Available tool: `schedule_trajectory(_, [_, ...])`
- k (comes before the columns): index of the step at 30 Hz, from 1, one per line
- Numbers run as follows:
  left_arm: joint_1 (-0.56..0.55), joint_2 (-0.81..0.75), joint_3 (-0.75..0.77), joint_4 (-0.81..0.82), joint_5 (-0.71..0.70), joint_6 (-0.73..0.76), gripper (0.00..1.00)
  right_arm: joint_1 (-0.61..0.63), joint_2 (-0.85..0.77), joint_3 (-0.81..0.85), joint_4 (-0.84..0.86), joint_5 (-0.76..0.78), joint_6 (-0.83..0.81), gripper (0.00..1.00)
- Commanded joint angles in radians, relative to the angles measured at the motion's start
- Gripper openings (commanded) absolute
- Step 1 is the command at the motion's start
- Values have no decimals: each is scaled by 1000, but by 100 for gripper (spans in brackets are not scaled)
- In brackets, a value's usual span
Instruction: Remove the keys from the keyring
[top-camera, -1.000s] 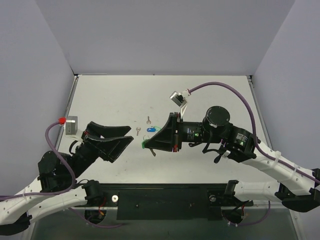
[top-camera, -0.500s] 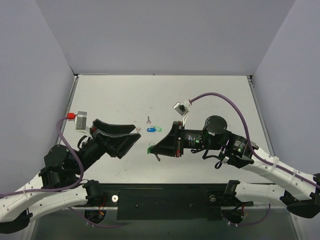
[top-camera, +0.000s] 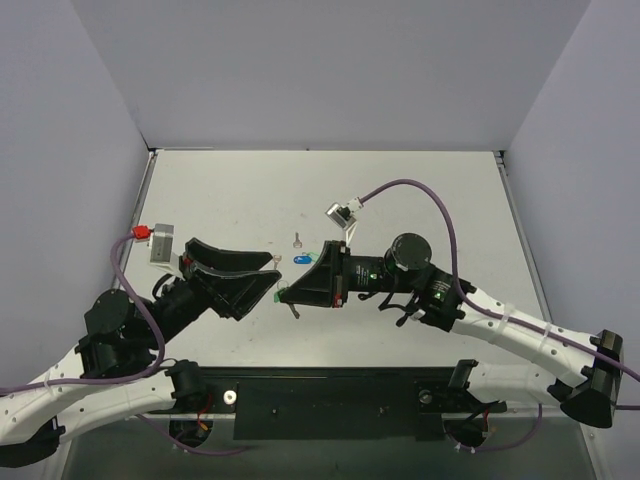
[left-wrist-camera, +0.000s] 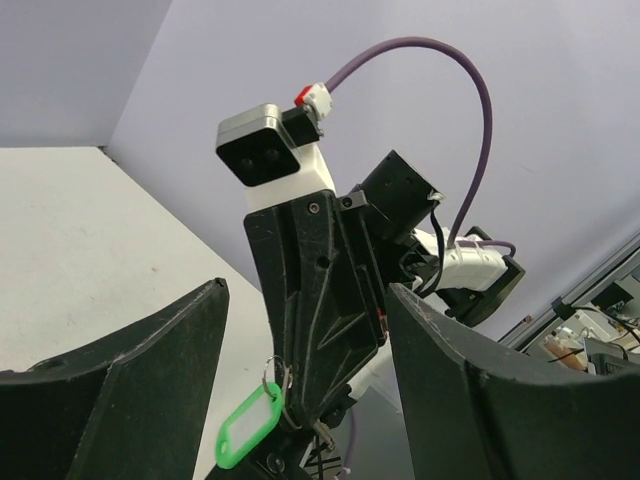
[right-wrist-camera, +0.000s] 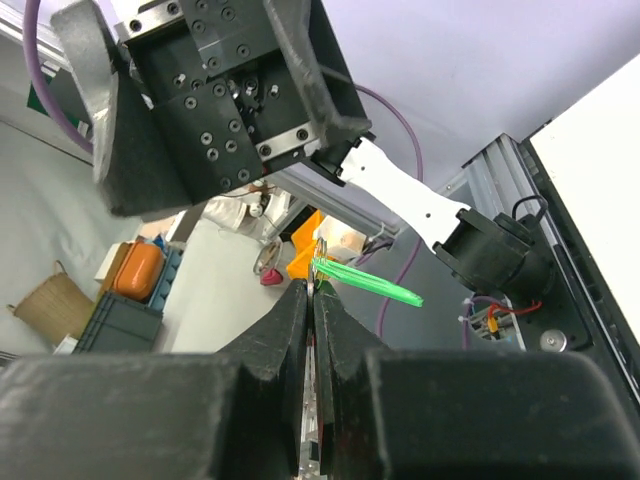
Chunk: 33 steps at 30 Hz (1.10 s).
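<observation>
My right gripper (top-camera: 286, 293) is shut on the keyring (left-wrist-camera: 272, 385), held in the air above the table (top-camera: 220, 190). A green plastic tag (left-wrist-camera: 240, 435) hangs from the ring. The tag (right-wrist-camera: 365, 280) and ring (right-wrist-camera: 320, 262) also show at the fingertips in the right wrist view. A small metal piece (left-wrist-camera: 322, 432) hangs beside the ring; I cannot tell if it is a key. My left gripper (top-camera: 268, 270) is open, its jaws facing the right gripper's tip and standing on either side of it. A bare key (top-camera: 296, 240) and a blue-headed key (top-camera: 301, 260) lie on the table. The green-headed key is partly hidden.
The right wrist camera and its purple cable (top-camera: 400, 185) stand above the table's middle. The left arm's camera block (top-camera: 160, 243) sits at the left. A black mounting bar (top-camera: 330, 395) runs along the near edge between the arm bases.
My right gripper has moved down and slightly left with the keyring, near the left gripper's open jaws. The left gripper has turned slightly and begun to close.
</observation>
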Motion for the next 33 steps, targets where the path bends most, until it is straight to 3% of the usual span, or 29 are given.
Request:
schedule_trajectory(1, [-3,6,46,-34,34,25,72,-5,51,51,200,-46,40,0])
schedule_trajectory(7, [-3,-70,6,-45,-15,20,67,-5,127,114,291,-74,102,0])
schedule_trajectory(15, [-3,-73,74,-134,-30,45,66,-31,207,174,427,-127,215,0])
schedule_trajectory(27, [-3,-57,151,-200,-81,43,60,-40,276,121,699,-147,376,0])
schedule_trajectory(33, [-3,-32,174,-209,-97,48,58,-32,241,83,639,-127,337,0])
